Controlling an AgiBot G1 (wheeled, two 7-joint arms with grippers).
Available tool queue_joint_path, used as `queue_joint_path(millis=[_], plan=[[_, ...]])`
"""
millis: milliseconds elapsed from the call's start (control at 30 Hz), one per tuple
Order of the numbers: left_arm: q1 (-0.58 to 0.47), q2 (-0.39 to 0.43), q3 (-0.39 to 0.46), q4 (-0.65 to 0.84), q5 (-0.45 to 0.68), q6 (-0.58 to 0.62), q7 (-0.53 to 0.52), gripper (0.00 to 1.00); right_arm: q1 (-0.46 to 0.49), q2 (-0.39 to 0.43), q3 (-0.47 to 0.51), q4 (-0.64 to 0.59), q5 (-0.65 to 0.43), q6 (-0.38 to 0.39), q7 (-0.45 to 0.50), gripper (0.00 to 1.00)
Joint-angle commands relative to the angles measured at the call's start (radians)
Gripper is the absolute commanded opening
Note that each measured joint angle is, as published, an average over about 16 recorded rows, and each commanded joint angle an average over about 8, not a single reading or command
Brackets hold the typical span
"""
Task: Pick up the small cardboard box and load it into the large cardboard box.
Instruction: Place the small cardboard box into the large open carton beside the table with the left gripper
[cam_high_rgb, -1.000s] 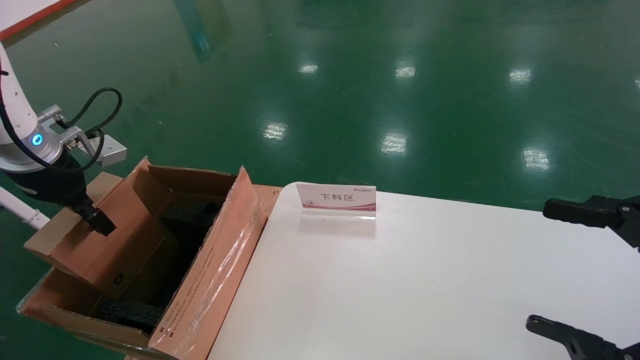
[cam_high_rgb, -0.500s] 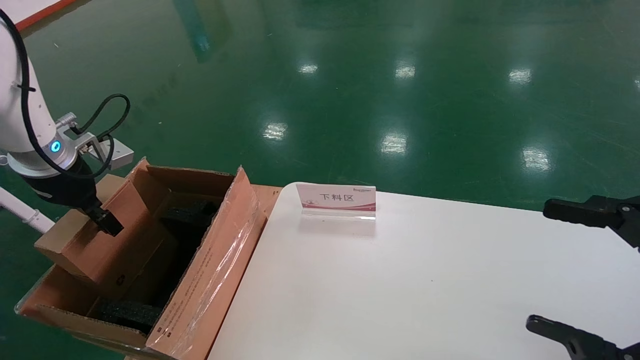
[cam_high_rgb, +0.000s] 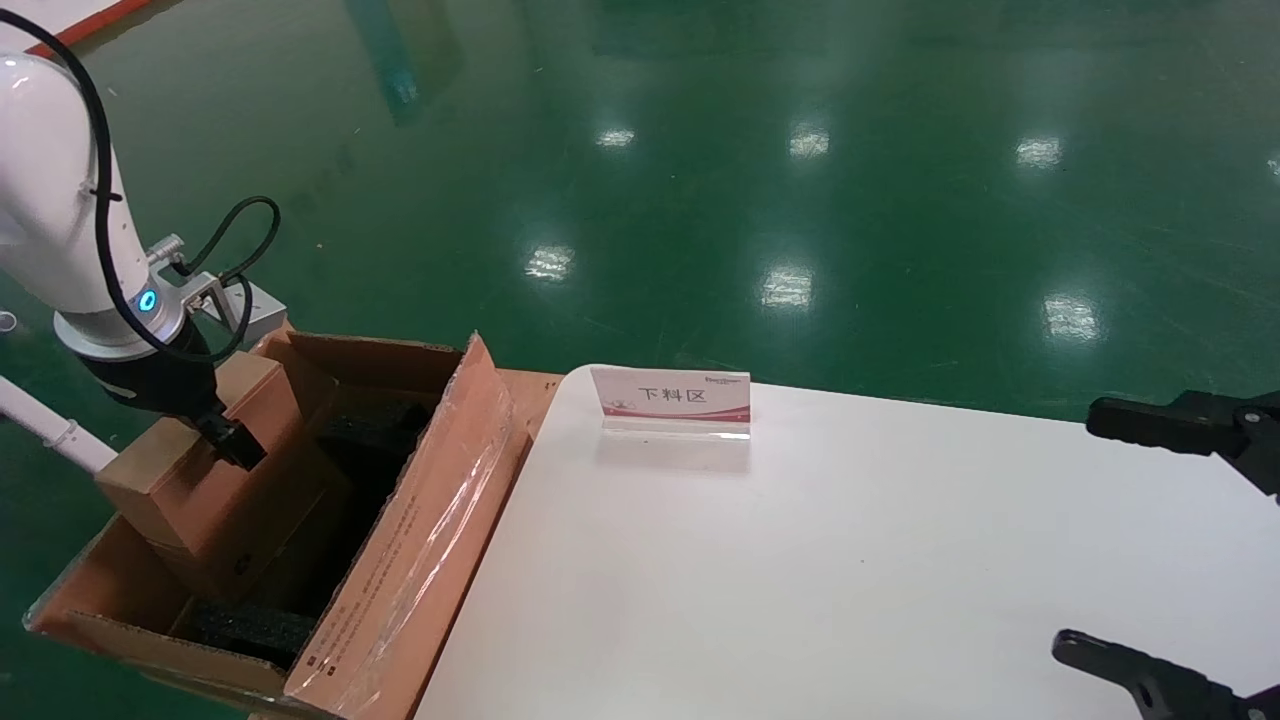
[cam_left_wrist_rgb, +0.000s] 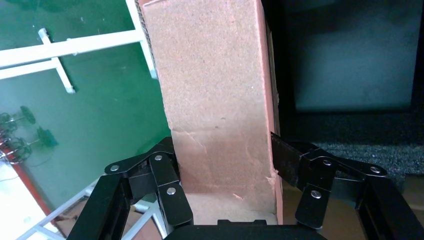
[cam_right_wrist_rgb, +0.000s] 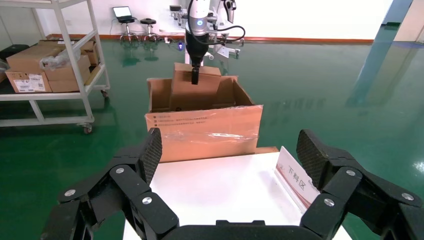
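Glossy green floor (cam_high_rgb: 700, 200) surrounds a white desk (cam_high_rgb: 850, 560) carrying a small sign (cam_high_rgb: 670, 397). Left gripper (cam_high_rgb: 232, 448) is clamped across the upper edge of the small cardboard box (cam_high_rgb: 215, 490), a finger (cam_left_wrist_rgb: 165, 185) pressed to each side. Held tilted below the gripper, the small cardboard box sits partly inside the large cardboard box (cam_high_rgb: 400, 580), whose taped flap stands against the desk's edge; black foam (cam_high_rgb: 245, 630) lies beneath. Right gripper (cam_right_wrist_rgb: 230, 160) hovers over the desk's opposite end, spread wide and holding nothing.
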Motion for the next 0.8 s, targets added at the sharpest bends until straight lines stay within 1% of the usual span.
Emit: queue_joint_path(millis=[33,467,800], plan=[[0.004,0.005,-0.003,0.011,-0.003,-0.004,0.002,0.00,0.000,0.000,0.000,0.000,0.000,0.000,0.000,1.00],[0.013,0.027,-0.012,0.062,-0.007,-0.023,0.016,0.00,0.000,0.000,-0.001,0.000,0.001,0.000,0.000,1.00],[0.038,0.036,-0.020,0.078,-0.018,-0.044,0.008,0.00,0.000,0.001,-0.001,0.000,0.001,0.001,-0.001,1.00]])
